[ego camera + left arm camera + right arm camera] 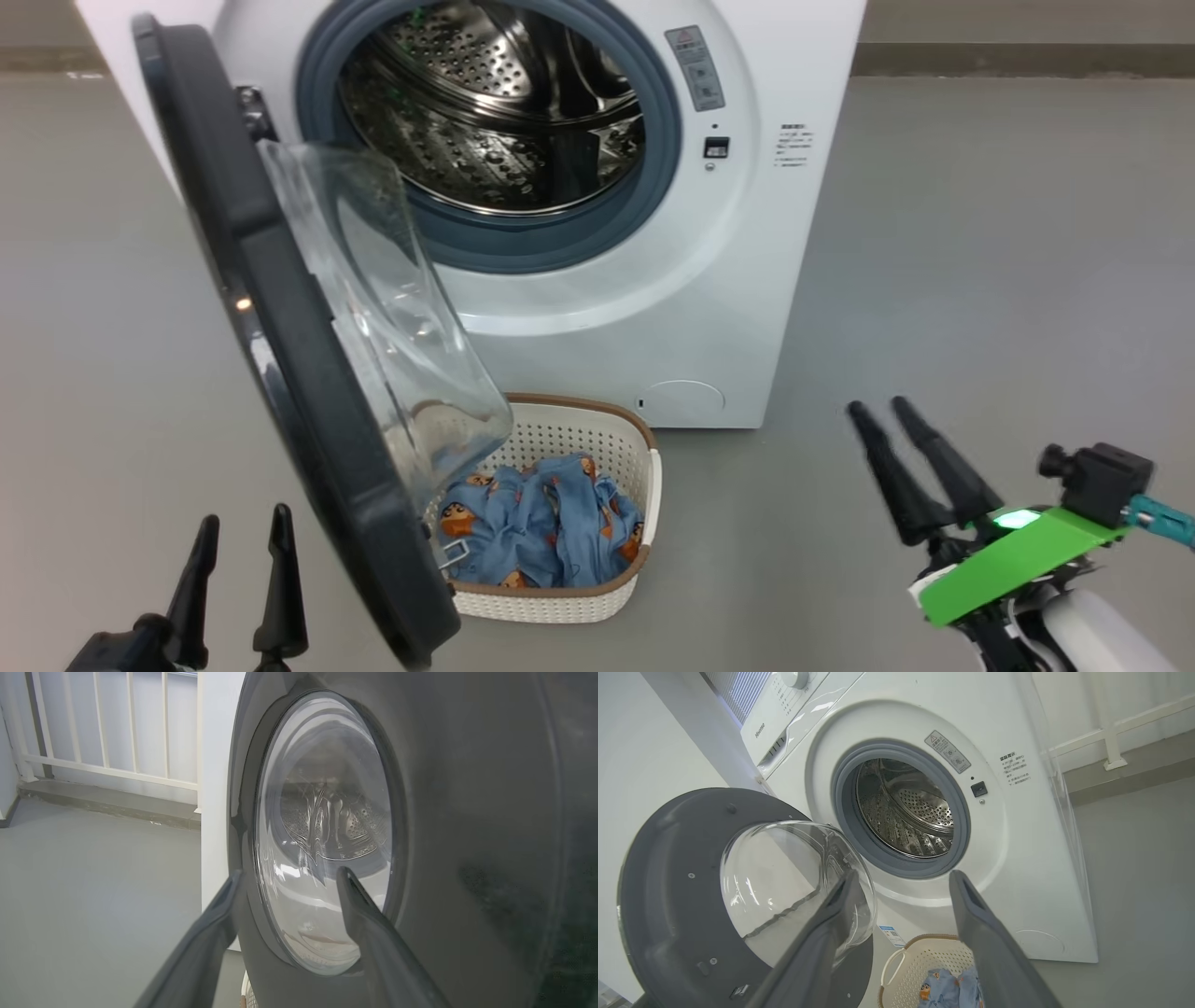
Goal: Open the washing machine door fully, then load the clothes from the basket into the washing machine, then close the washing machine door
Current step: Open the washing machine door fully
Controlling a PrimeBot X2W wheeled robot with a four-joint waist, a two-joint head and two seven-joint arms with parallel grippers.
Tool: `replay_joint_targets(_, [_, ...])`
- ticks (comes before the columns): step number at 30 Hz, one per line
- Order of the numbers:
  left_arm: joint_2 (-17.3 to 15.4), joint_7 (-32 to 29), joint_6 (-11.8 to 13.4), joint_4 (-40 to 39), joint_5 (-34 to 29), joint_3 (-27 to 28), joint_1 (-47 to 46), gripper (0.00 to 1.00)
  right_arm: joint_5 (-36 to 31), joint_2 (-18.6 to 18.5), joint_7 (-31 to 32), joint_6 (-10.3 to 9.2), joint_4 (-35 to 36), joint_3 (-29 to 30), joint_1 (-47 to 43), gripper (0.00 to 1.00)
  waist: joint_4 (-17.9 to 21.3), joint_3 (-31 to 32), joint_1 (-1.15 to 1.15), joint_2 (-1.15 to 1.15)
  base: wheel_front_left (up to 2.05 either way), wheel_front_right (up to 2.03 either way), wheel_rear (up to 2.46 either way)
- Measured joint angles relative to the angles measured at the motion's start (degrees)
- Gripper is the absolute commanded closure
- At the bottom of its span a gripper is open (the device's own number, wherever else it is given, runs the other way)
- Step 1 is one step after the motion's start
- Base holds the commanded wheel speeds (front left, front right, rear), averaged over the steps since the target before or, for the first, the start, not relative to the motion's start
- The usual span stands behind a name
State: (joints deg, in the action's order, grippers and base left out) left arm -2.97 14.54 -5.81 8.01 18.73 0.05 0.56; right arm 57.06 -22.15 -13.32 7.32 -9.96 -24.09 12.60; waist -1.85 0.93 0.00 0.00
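Head view: a white front-loading washing machine [653, 308] stands at twelve o'clock, with nothing to be seen in its steel drum [495, 112]. The washing machine door [280, 308] stands out toward seven o'clock, edge-on, and its glass bowl overhangs the left part of the basket [644, 448]. The basket sits on the grey floor [980, 280] at six o'clock, just in front of the machine, with the clothes [541, 523] bunched inside.

The left pincer [245, 518], at seven o'clock, is spread and grips nothing. Its wrist view faces the door's outer side from close by. The right pincer [878, 406], at four o'clock, is likewise spread and empty, well apart from the basket.

The opening step looks about done, though the door might go wider, and loading looks next. That calls for the right pincer to travel toward nine o'clock, drop into the basket clear of the glass bowl, and close on the fabric.
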Motion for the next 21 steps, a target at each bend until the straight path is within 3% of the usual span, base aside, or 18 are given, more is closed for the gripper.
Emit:
replay_joint_targets(4, [0.0,0.0,0.0,-0.1,0.0,0.1,0.3,0.00,-5.0,0.4,-0.9,0.00,-1.4,4.2,-2.0,0.00,1.0,-0.2,0.00,0.00,0.00,0.00,0.00])
replay_joint_targets(9, [0.0,0.0,0.0,-0.3,0.0,0.3,0.4,0.00,-15.4,4.4,-1.0,0.00,-0.7,11.3,-4.9,0.00,1.8,-0.5,0.00,0.00,0.00,0.00,0.00])
replay_joint_targets(14, [0.2,0.0,-0.1,-0.5,-0.3,0.5,0.4,0.00,-23.3,6.9,-1.0,0.00,-1.1,14.1,-7.3,0.00,2.3,-0.8,0.00,0.00,0.00,0.00,0.00])
replay_joint_targets(21, [0.3,0.0,-0.1,-0.5,-1.0,0.6,0.4,0.00,-29.0,8.7,-1.0,0.00,-2.8,16.1,-7.9,0.00,2.2,-1.2,0.00,0.00,0.00,0.00,0.00])
